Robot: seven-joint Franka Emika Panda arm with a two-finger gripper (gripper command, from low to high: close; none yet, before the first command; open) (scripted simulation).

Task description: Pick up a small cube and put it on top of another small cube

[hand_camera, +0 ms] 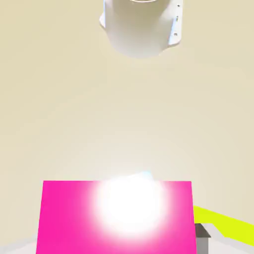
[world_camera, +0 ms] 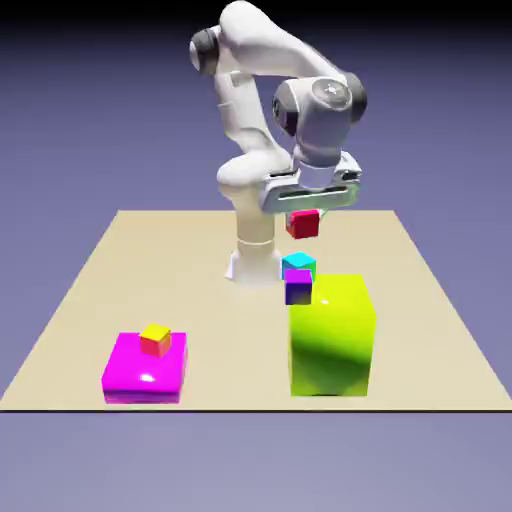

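Observation:
In the exterior view my gripper [world_camera: 303, 213] hangs above the table, shut on the small red cube [world_camera: 304, 226], which is clear of the surface. Below it and slightly nearer the camera sit a small cyan cube [world_camera: 298, 263] and a small purple cube [world_camera: 298, 287], close together. In the hand view the held cube [hand_camera: 64, 218] fills the lower part as a bright pink-red face with a white glare. It hides the left fingertip, and only the grey right fingertip [hand_camera: 202, 238] shows. A sliver of cyan [hand_camera: 145, 175] peeks over the cube's top edge.
A large lime block [world_camera: 333, 335] stands just right of the purple cube and shows as a strip [hand_camera: 223, 225] in the hand view. A magenta slab [world_camera: 130, 375] at the front left carries a yellow-topped cube [world_camera: 155, 340]. The robot's base [hand_camera: 141, 27] stands near the table's middle.

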